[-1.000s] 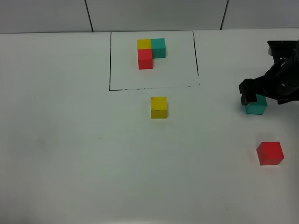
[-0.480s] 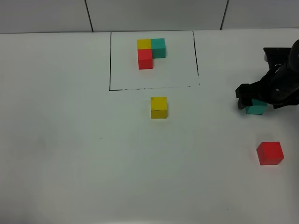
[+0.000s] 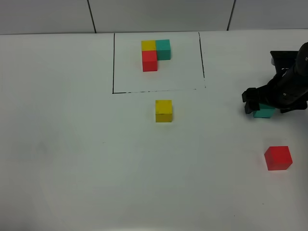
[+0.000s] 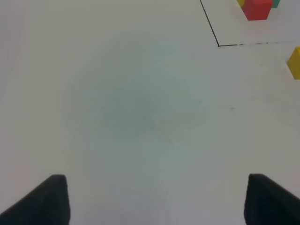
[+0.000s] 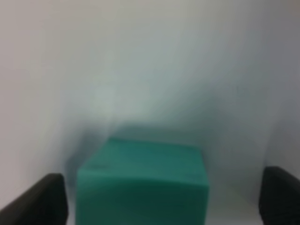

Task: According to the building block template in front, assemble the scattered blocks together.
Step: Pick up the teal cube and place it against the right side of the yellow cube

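Observation:
The building block template (image 3: 155, 54) lies at the back inside a thin black rectangle. Of the scattered blocks, the yellow cube (image 3: 163, 110) sits just in front of that frame. The red cube (image 3: 278, 158) rests at the right front. The teal cube (image 3: 263, 113) stands on the table at the far right, half covered by my right gripper (image 3: 262, 106). In the right wrist view the teal cube (image 5: 140, 187) sits between the open fingers (image 5: 44, 199) with a gap on each side. My left gripper (image 4: 159, 204) is open over bare table, out of the high view.
The white table (image 3: 72, 144) stretches wide to the left and front. In the left wrist view the frame's corner line (image 4: 218, 45), the template's red cube (image 4: 257, 9) and the yellow cube (image 4: 295, 62) show far off.
My right gripper has come down around the teal cube, covering more of it. The cubes and the left gripper have stayed put.

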